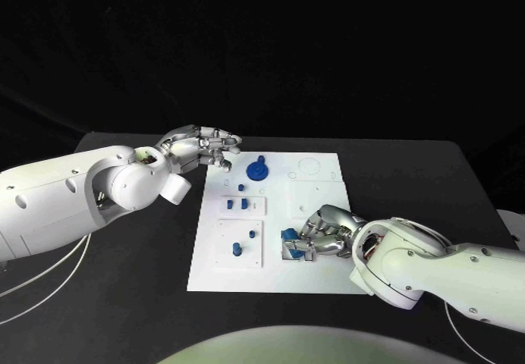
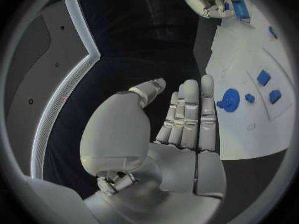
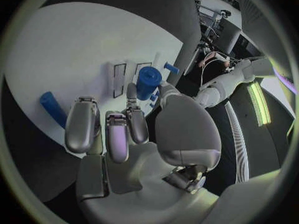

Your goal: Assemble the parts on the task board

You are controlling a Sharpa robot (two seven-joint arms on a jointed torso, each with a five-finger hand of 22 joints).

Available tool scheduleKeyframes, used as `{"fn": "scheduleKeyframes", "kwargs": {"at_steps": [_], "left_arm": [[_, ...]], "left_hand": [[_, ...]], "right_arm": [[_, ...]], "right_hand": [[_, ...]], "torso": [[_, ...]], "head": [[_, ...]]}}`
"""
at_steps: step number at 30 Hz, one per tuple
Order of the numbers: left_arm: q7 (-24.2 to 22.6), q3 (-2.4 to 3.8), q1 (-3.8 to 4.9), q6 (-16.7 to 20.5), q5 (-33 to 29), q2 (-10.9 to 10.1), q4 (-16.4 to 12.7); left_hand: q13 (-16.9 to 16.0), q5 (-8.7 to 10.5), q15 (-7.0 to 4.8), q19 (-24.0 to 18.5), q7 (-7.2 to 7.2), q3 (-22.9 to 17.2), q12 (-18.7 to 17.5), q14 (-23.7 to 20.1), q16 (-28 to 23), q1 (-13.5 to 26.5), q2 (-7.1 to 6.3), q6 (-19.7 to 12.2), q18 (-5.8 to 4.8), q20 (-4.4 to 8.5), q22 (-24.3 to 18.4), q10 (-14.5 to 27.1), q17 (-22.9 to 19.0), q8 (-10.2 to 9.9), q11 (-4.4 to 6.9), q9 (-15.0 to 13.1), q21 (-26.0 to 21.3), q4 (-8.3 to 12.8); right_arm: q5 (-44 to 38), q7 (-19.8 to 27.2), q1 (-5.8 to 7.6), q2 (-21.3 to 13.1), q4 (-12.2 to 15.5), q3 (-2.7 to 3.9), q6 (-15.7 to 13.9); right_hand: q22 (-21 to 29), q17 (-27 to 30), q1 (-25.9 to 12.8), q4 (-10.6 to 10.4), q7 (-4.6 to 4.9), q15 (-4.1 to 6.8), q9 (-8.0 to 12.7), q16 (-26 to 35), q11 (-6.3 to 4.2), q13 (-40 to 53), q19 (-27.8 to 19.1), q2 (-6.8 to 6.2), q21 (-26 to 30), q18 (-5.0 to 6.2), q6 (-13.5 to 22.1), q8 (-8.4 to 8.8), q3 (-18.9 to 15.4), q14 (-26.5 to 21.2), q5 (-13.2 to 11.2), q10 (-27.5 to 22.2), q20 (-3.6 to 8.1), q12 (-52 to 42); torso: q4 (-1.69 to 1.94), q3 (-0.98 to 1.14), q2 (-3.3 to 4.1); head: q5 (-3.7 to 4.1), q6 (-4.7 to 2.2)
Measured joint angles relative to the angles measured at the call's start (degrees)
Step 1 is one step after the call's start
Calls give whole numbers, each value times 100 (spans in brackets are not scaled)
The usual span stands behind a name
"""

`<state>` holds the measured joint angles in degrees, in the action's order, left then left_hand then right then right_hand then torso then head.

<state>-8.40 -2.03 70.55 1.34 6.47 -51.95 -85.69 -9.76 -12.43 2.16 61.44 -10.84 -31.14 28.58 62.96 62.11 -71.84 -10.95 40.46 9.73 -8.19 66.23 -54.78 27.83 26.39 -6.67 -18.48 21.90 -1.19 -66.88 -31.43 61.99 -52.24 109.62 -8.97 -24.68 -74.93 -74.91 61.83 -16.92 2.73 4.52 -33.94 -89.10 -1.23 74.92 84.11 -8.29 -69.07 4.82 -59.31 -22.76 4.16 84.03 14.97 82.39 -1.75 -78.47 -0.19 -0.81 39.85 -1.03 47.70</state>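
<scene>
The white task board (image 1: pixel 287 262) lies in the middle of the black table. My right hand (image 1: pixel 326 233) is over its near right part and pinches a blue cylindrical part (image 3: pixel 148 82) between thumb and fingers, low over the board (image 3: pixel 74 50). A blue bar (image 3: pixel 53 108) lies on the board beside those fingers. My left hand (image 1: pixel 203 149) hovers at the board's far left corner, fingers straight (image 2: pixel 187 114) and holding nothing. A round blue part (image 1: pixel 257 168) sits near it, also visible as the round blue part (image 2: pixel 229 99) in the left wrist view.
Several small blue parts sit in the board's left panels, among them a pair (image 1: pixel 237 203) and a peg (image 1: pixel 237 247). Outlined recesses mark the board's far right (image 1: pixel 312 167). Black table (image 1: pixel 416 182) lies open on both sides of the board.
</scene>
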Motion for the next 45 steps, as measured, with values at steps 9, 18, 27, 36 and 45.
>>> {"fn": "scheduleKeyframes", "kwargs": {"at_steps": [9,18,27,36,45], "left_arm": [[10,0,0,-6,0,2,-4],[17,0,0,-8,0,-3,-5],[22,0,0,-8,0,-12,-9],[27,0,0,-8,0,-16,-9],[34,-1,0,-11,0,-16,-9]], "left_hand": [[6,0,0,0,20,0,0,0,0,0,0,-21,0,0,-7,0,0,0,0,1,0,0],[6,0,0,0,20,0,0,0,0,0,0,-21,0,0,-7,0,1,0,0,1,0,0],[5,0,0,0,20,0,0,0,0,0,0,-21,0,0,-7,0,1,-1,0,1,0,0],[5,0,0,0,20,0,0,0,0,0,0,-21,0,0,-7,0,0,-2,0,-3,0,0],[5,0,0,0,20,0,0,0,0,0,0,-21,0,0,-6,0,-4,-2,0,-3,0,0]], "right_arm": [[-114,-20,9,35,-61,0,1],[-193,-26,11,29,-40,1,1],[-237,-23,11,-141,159,1,-13],[-254,15,11,-245,294,0,24],[-263,34,11,-208,213,0,97]], "right_hand": [[1,0,-173,2,36,0,-78,0,21,-1,0,52,68,0,37,0,-605,0,99,-21,0,93],[1,0,-204,8,36,0,-100,0,21,-1,0,83,68,0,37,-1,-794,0,99,-21,0,95],[1,0,159,31,-20,0,-243,0,-21,-1,0,262,24,0,-20,-84,-865,0,122,21,0,-19],[2,0,568,32,-47,41,-379,0,-73,-1,0,262,-1,1,-46,-142,-897,1,121,73,42,-85],[2,0,616,32,-85,41,-413,-22,-73,-2,0,309,-27,1,-84,-164,-897,1,121,73,42,-113]], "torso": [[-7,-2,-3],[-9,3,-3],[-9,4,-3],[-12,6,-3],[-8,4,-1]], "head": [[-26,3],[-22,12],[-31,18],[-28,23],[-13,21]]}}
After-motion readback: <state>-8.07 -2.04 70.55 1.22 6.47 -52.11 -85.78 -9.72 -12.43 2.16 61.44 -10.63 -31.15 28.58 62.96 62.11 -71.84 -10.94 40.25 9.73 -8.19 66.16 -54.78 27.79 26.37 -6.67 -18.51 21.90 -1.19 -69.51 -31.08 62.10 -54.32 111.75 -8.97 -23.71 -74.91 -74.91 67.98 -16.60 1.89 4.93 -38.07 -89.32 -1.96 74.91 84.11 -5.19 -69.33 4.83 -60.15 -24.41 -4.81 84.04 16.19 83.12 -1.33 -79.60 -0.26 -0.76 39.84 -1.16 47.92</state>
